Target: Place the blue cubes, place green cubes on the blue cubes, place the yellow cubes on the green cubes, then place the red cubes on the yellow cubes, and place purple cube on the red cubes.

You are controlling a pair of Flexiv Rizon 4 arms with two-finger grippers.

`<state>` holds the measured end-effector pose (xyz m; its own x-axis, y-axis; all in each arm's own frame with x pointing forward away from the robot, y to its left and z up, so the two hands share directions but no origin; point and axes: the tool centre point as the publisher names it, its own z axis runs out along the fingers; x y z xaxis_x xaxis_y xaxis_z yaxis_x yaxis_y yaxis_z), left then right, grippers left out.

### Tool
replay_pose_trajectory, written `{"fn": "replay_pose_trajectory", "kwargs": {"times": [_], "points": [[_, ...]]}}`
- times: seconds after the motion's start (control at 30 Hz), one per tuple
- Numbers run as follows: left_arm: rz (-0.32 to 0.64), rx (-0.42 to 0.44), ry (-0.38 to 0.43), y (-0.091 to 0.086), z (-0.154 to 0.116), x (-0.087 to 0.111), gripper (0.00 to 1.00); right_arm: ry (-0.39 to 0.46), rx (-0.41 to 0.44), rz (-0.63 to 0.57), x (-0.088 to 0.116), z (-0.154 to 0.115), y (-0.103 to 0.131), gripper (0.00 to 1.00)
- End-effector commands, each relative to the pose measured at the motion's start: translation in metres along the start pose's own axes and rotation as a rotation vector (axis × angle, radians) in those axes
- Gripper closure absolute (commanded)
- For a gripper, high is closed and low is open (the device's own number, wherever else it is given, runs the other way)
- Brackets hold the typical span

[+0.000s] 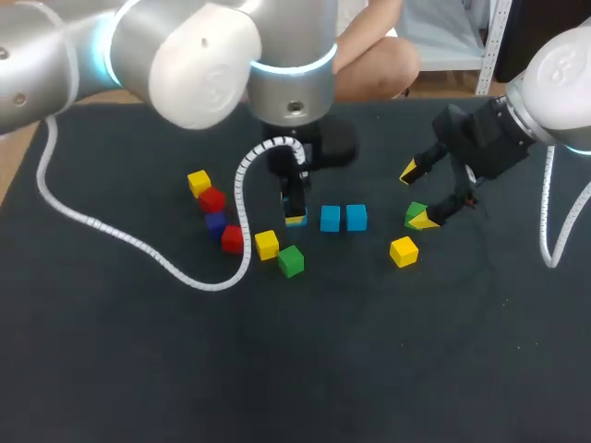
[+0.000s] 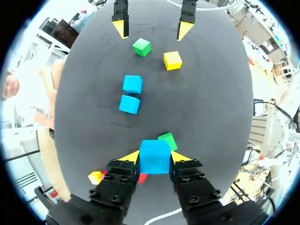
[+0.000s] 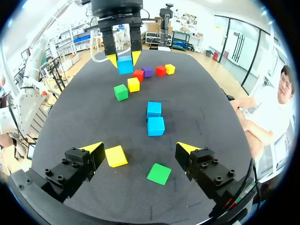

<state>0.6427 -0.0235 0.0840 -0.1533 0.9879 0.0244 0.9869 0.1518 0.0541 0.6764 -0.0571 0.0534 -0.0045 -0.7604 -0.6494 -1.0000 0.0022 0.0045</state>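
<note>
Left gripper: closed on a blue cube, close to the two blue cubes lying on the mat.
Right gripper: spread wide above a green cube.
Placing well: lower squarely, set it flush in line with the pair — release only once seated.

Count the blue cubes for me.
3. One blue cube is held in the left gripper; two more sit side by side on the table to the right of it. None seems hidden.
</note>
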Motion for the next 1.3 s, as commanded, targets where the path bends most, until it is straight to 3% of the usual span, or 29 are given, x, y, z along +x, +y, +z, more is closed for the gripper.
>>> {"fn": "replay_pose_trajectory", "kwargs": {"times": [0.03, 0.2, 0.4, 0.6, 1.0, 1.3], "points": [[0.007, -0.001, 0.077, 0.007, 0.005, -0.017, 1.00, -0.002, 0.000, -0.001, 0.000, 0.000, 0.000, 0.00], [-0.017, 0.009, 0.058, 0.006, 0.018, -0.015, 1.00, -0.002, 0.000, -0.001, 0.000, 0.000, 0.000, 0.00], [-0.094, -0.009, 0.043, 0.007, 0.030, 0.006, 1.00, -0.002, 0.000, -0.001, 0.000, 0.000, 0.000, 0.00], [-0.100, -0.017, 0.036, 0.016, 0.035, 0.010, 1.00, -0.002, 0.000, -0.001, 0.000, 0.000, 0.000, 0.00], [-0.039, -0.004, 0.023, 0.046, 0.046, -0.012, 1.00, -0.002, 0.000, -0.001, 0.000, 0.000, 0.000, 0.00], [-0.053, 0.053, 0.043, 0.048, 0.058, -0.017, 1.00, -0.002, 0.000, -0.001, 0.000, 0.000, 0.000, 0.00]]}}
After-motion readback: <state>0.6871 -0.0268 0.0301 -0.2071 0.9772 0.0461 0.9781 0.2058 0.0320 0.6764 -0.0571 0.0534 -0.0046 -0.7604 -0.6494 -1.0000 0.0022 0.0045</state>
